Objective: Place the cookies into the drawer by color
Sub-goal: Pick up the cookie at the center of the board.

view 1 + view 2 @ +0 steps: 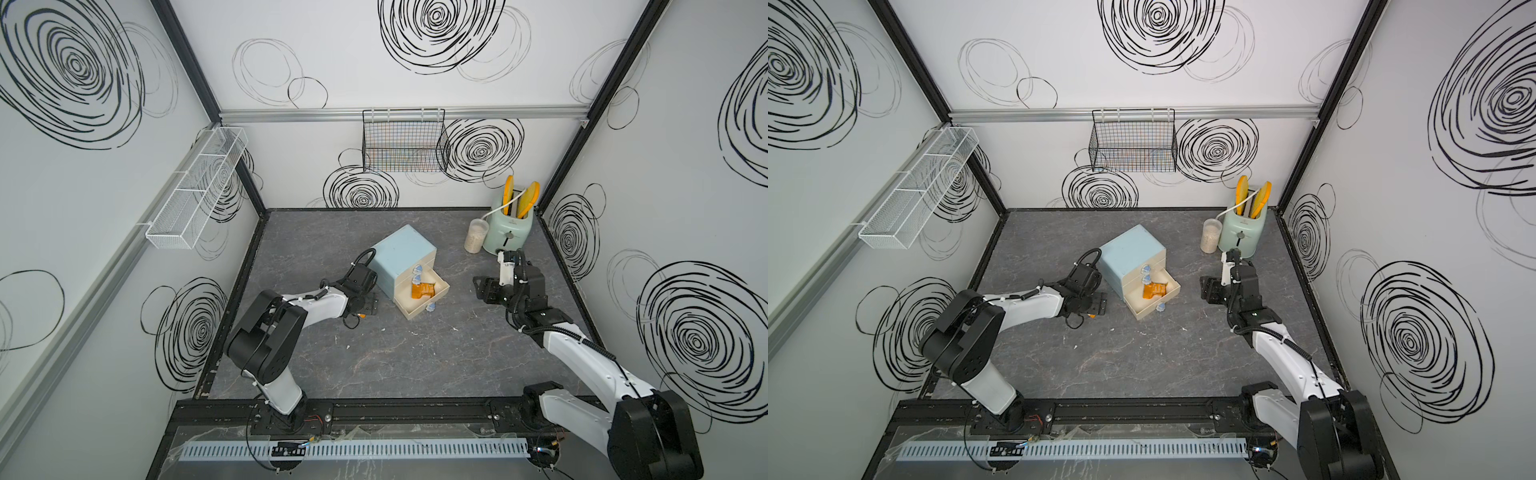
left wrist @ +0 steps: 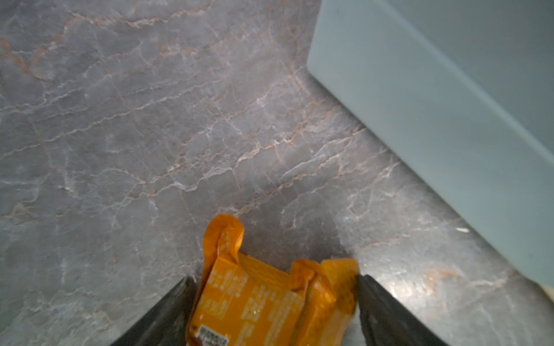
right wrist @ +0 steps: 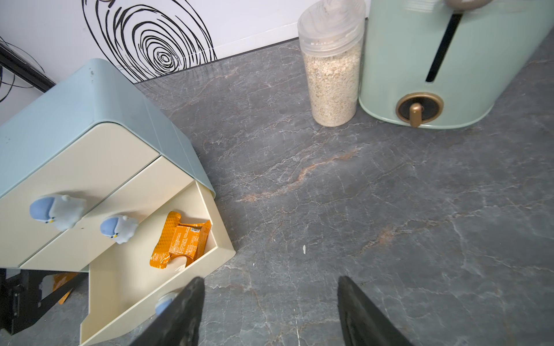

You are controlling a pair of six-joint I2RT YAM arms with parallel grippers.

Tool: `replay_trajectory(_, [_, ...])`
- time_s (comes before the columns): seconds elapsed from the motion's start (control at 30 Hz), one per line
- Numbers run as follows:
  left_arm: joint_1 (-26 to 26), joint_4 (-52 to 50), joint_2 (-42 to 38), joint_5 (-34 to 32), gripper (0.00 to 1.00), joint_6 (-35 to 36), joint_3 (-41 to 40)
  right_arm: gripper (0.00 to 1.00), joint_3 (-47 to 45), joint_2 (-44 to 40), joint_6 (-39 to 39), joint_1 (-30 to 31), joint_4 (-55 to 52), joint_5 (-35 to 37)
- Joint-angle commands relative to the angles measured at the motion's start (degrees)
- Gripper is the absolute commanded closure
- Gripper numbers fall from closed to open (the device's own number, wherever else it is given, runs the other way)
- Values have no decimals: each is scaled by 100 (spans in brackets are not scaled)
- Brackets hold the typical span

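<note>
Two orange crinkly wrapped cookie packets are all I can find; no green or black ones show in any view. The first packet lies inside the pulled-out bottom cream drawer of the small pale-blue three-drawer chest. The chest's upper two drawers are shut. The second packet looks to be resting on the grey marbled tabletop. In both top views it is at about 7 o'clock from the chest, near its blue side wall.

The left fingers are down around that second packet, one black finger at each side of it. They stand apart by the packet's width and seem to touch its crimped edges, but I cannot tell whether they have a real bite on it. The right fingers hang at about 3 o'clock from the open drawer, wide apart with only bare tabletop between them.

I read this as the pick-up of the second orange packet. Next I'd want the pinch made firm. Then it needs a lift high enough to clear the drawer's wall and a swing round the chest's corner towards 3 o'clock. The release should come over the bare floor of the drawer beside the first packet. The wrapper looks slippery and crushable, so I'd squeeze gently. Orange goes with orange.
</note>
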Motion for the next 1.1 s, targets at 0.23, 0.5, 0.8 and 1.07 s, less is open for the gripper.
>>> replay_trajectory(0.23, [-1, -17, 69, -248, 42, 0, -54, 28, -57, -125, 46, -113, -40, -147])
replay_trajectory(0.5, [16, 73, -430, -605, 57, -236, -343, 28, -31, -132, 38, -137, -67, -167])
replay_trajectory(0.8, [-194, -165, -1486, -1040, 63, -395, -525, 28, -9, -194, -13, -157, -119, -141])
replay_trajectory(1.07, [-753, -740, -2280, -626, 63, -344, -167, 28, -5, -211, -15, -175, -123, -211])
